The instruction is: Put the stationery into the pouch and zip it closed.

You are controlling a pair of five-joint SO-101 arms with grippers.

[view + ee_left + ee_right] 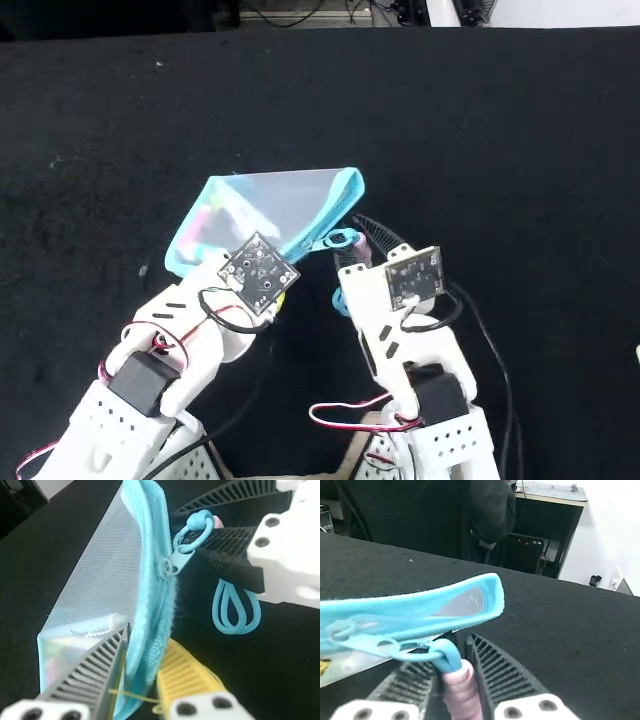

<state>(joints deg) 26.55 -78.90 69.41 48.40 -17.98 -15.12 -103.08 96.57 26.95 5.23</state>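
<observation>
— Does anything in these views carry writing that a person can read?

— Nothing legible. The pouch (270, 200) shows plain mesh and a plain blue trim, with no label or number on it.

— And the arms?

— Each wrist carries a dark board (258, 272). Any print on them is too small to tell.
</observation>
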